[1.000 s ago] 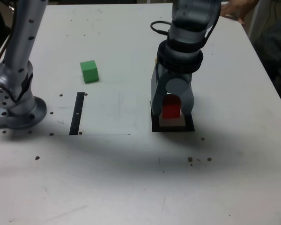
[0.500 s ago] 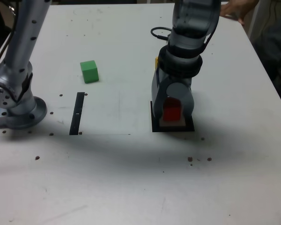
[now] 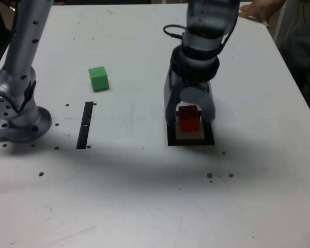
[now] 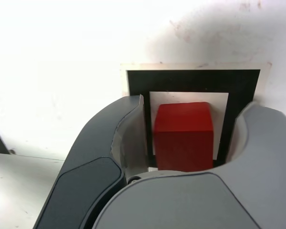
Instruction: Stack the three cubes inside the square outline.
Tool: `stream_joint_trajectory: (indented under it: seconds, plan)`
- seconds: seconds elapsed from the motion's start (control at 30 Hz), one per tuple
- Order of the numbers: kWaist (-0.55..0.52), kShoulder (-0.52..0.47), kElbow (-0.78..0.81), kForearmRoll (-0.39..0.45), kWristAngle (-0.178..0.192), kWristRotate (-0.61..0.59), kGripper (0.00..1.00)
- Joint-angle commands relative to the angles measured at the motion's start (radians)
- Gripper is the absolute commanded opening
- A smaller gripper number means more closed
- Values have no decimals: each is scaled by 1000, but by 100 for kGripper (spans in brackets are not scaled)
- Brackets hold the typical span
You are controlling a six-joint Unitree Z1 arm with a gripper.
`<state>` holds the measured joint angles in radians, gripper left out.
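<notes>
We see our gripper (image 3: 189, 120) with its jaws now standing apart on either side of the red cube (image 3: 188, 118); a second ago they were pressed in on it. The wrist view shows clear gaps between the cube (image 4: 183, 136) and both jaws, so nothing is gripped. The cube sits on the white centre of the square outline (image 3: 170, 140), inside the black frame. We judge the first cube placed and released, so the arm is free to fetch the next one.

Counting what shows: one red cube in the outline, one green cube (image 3: 98, 78) well apart toward the exterior view's left, one thin black strip (image 3: 85, 124) below it, and one outline. We cannot find the yellow cube now; it may be hidden behind the arm. A hand (image 3: 259, 9) rests at the table's (image 3: 144, 196) far corner.
</notes>
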<state>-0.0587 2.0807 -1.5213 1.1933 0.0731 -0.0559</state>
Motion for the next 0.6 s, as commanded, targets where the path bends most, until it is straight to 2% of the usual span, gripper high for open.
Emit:
stream_joint_trajectory:
  seconds: [0.0, 0.27, 0.57]
  plan:
    - [9, -26, -12, 24, 15, -4, 100]
    - [98, -83, -68, 126, 76, 12, 100]
    - [250, -78, -103, 160, 87, 55, 100]
